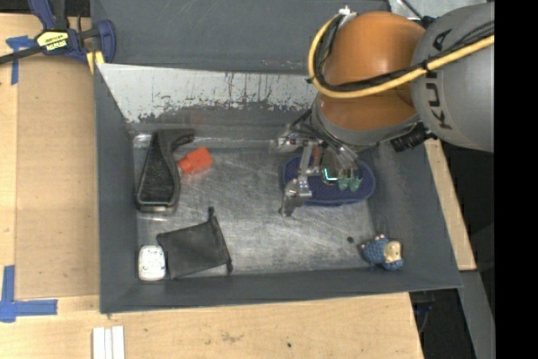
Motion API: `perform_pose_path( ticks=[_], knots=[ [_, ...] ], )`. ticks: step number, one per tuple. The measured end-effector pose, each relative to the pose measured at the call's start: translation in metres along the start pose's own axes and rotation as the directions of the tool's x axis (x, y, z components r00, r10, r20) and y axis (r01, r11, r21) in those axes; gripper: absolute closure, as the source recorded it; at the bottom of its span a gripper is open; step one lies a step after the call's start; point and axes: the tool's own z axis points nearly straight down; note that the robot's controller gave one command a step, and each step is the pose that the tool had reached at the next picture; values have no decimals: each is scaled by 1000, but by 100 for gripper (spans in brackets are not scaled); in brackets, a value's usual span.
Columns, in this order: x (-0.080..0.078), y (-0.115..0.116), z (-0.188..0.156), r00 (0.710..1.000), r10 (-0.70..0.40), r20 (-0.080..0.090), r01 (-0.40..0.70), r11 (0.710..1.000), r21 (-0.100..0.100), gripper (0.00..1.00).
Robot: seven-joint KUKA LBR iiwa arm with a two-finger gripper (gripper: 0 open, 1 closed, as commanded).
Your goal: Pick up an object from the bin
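Nearest you, in the near-left corner of the bin, sits a small white rounded thing, and touching it on the right lies a black folded cloth. Behind those, along the left wall, you see a long black brush-like thing, with a small orange-red block just beside it on the right. Further right you come to the gripper, hanging below the arm's orange cover over the left edge of a blue oval dish that lies near the right wall. You cannot tell whether the claw is open or closed. In the near-right corner lies a small blue-and-yellow figure
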Motion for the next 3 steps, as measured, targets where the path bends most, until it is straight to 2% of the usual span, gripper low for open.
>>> perform_pose_path(
  ticks=[1,2,3],
  knots=[
    [-22,-63,76,1000,-28,2,28,1000,3,0],
    [-48,-100,123,995,102,10,-102,995,-2,0],
    [-50,-100,121,995,101,19,-101,995,-2,100]
  ],
)
